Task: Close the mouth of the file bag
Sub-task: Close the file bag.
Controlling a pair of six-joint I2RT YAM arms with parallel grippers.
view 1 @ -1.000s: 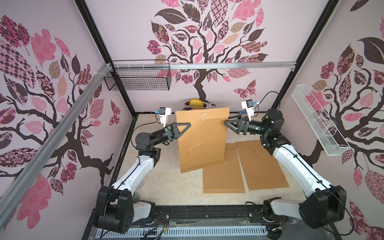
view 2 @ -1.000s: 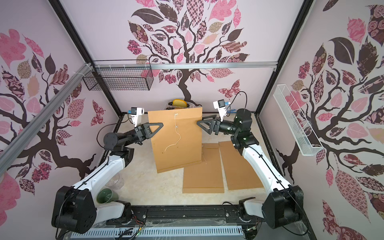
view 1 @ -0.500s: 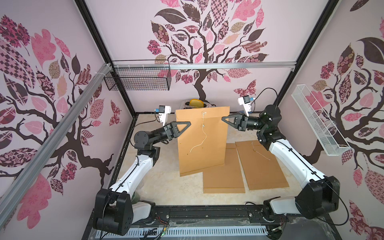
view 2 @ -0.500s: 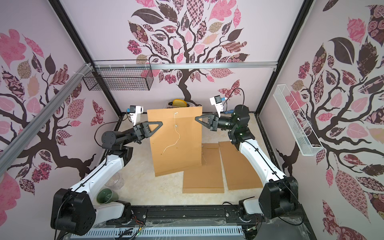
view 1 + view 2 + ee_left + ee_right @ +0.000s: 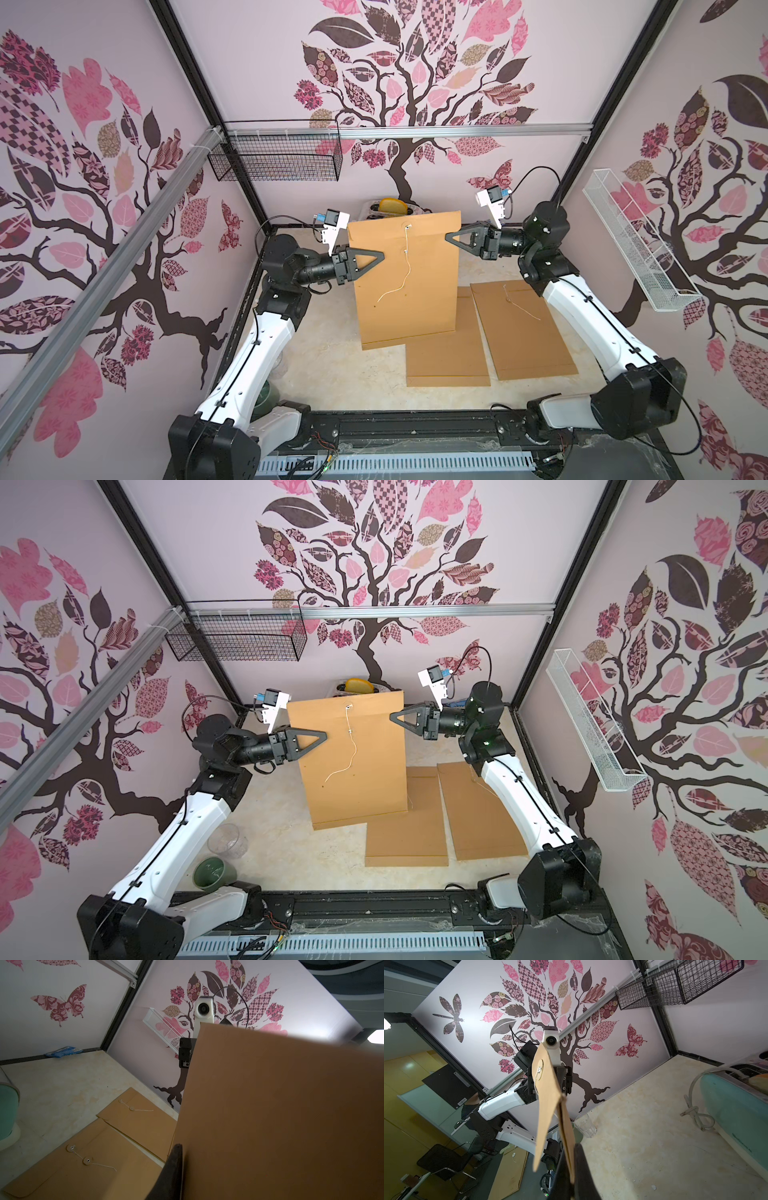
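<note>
1. The bag (image 5: 407, 282) hangs upright over the middle of the worktop (image 5: 328, 361). Its broad face is to the near side, its long axis is close to vertical and its mouth end is up.
2. The right gripper (image 5: 449, 240) is clamped on the bag's upper right edge. The right wrist view shows that edge running in between its fingers (image 5: 583, 1167).
3. The left gripper (image 5: 379, 254) meets the left edge a little lower. Only one finger (image 5: 172, 1167) shows beside the bag, so I cannot tell whether the gripper is clamped or apart.
4. The string (image 5: 406, 270) hangs loose down the face between the two grippers. Its free end trails low and left, so I judge the left arm nearer to it.
5. Both arms reach in roughly level, with the grippers pointing at each other across the bag.
</note>
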